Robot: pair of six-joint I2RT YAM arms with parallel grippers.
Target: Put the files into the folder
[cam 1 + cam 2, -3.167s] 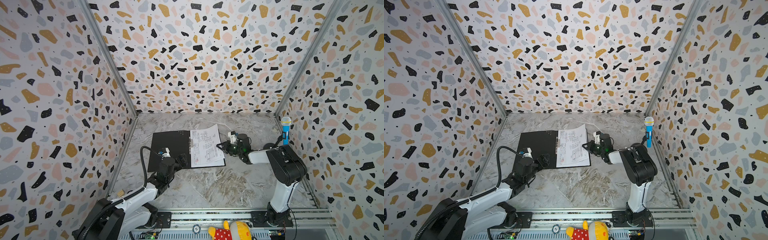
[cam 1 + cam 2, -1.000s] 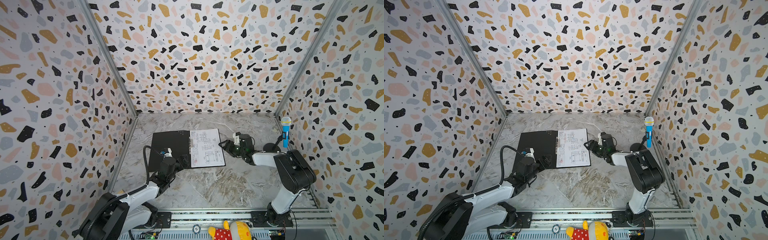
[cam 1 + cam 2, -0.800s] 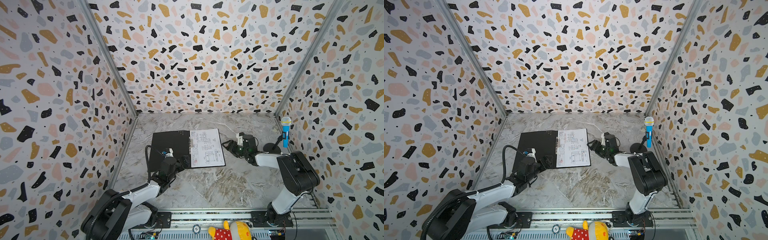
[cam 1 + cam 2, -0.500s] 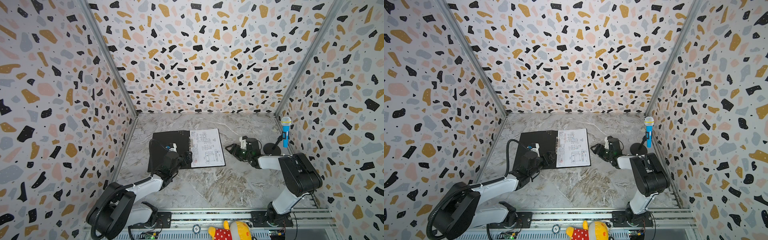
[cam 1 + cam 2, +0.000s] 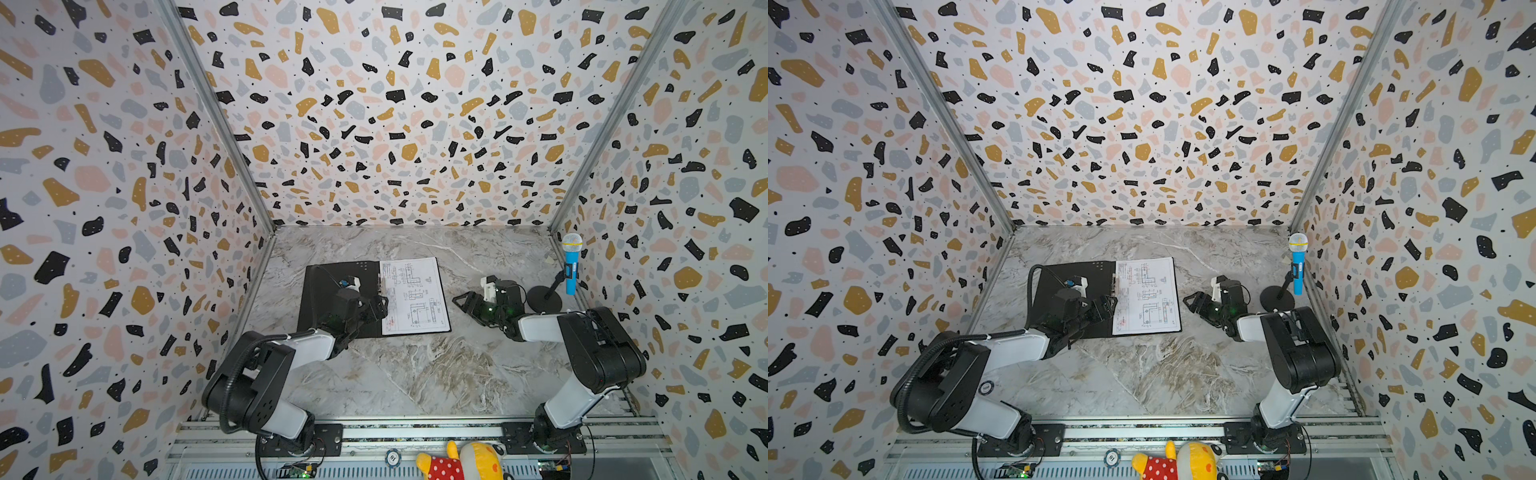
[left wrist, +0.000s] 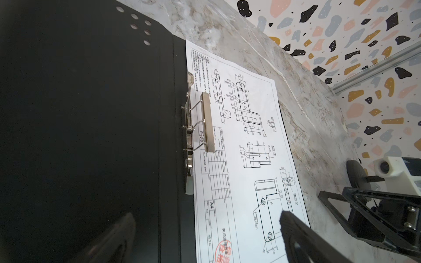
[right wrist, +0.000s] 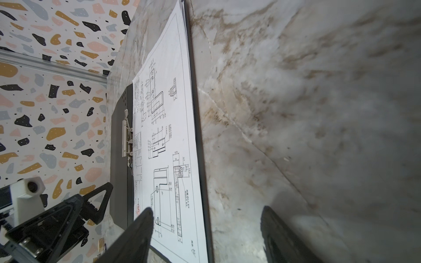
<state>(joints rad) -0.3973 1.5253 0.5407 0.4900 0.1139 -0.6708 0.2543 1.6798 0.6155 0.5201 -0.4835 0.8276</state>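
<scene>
Right tool (image 5: pixel 461 303) just beside files (image 5: pixel 415 297)

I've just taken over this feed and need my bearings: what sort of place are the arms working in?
Probably a staged robot test booth, not an office: terrazzo-print wall panels enclose a marble-look tabletop, an aluminium mounting rail runs along the front, and a toy microphone stands as a prop.

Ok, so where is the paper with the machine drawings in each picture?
Top views: in both, the drawing sheet lies flat just below centre, on the right half of the open black folder.
Left wrist view: it fills the middle and runs to the bottom edge.
Right wrist view: it is a slanted strip left of centre.
Shared landmark: the folder's metal clip, at the sheet's spine-side edge.
</scene>
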